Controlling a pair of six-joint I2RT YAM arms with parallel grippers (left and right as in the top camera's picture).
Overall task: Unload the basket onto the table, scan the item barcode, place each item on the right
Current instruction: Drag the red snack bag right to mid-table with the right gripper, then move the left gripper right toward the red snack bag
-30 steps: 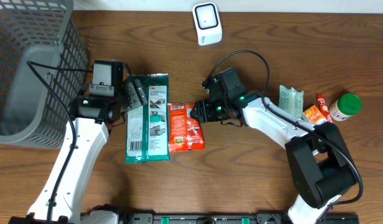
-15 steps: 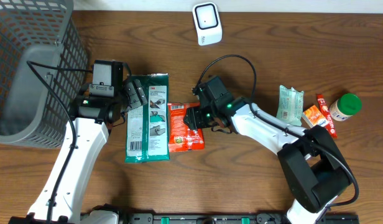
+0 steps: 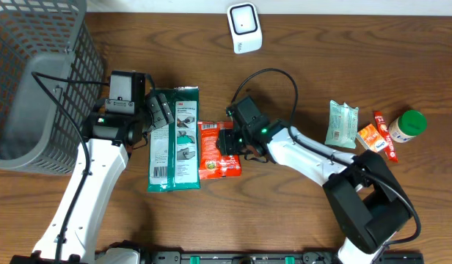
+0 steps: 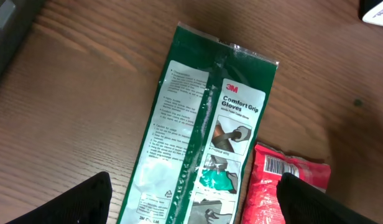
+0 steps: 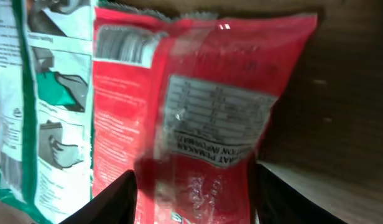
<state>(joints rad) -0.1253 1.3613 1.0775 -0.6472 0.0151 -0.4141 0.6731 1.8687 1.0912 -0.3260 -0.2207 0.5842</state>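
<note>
At the left, the left gripper (image 3: 158, 110) hangs wide open and empty over the flat green plastic glove packet (image 3: 176, 139). Just beside that packet lies the red foil snack packet (image 3: 215, 150), flat on the wooden tabletop (image 3: 285, 213). The right gripper (image 3: 227, 139) straddles it, jaws apart, with no firm pinch visible. The white barcode scanner (image 3: 244, 28) stands well apart, so lifting and scanning both appear still to do.

left arm bent, extends far | left hand (image 3: 158, 110) jaws spread wide | right arm stretched left | right hand (image 3: 224, 139) jaws parted
</note>
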